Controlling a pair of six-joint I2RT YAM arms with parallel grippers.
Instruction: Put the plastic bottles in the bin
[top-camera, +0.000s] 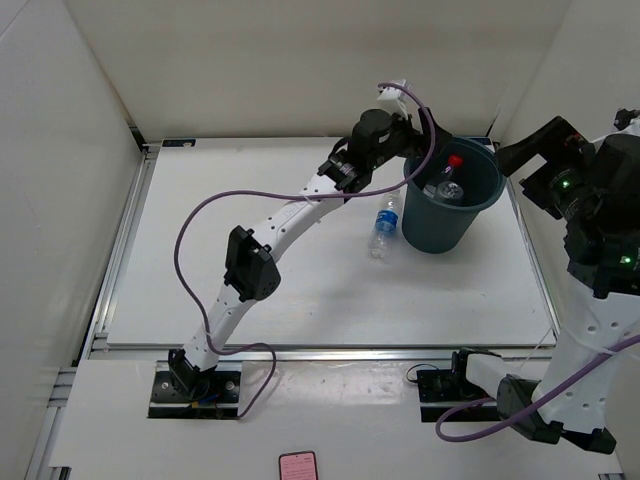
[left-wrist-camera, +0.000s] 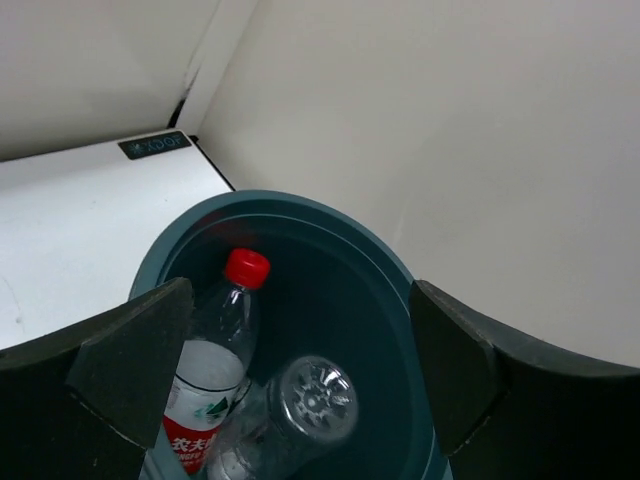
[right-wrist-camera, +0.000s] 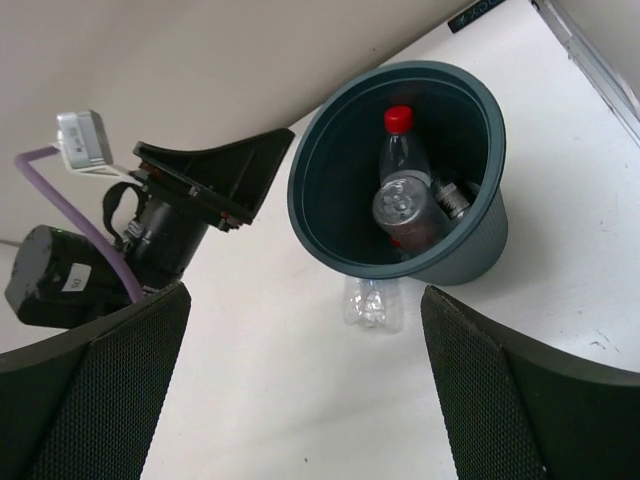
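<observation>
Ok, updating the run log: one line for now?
left gripper open at bin; right gripper open; red-capped bottle inside; blue-labelled bottle outside

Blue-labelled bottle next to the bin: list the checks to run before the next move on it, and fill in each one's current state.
1. Left pincer open and empty: ok.
2. Right pincer open and empty: ok.
3. Blue-labelled bottle on the table, free of both arms: ok.
4. Its pose, upright or lying: cannot tell.
5. Bin upright: ok.
6. All bottles inside the bin: not ok, one is outside.
</observation>
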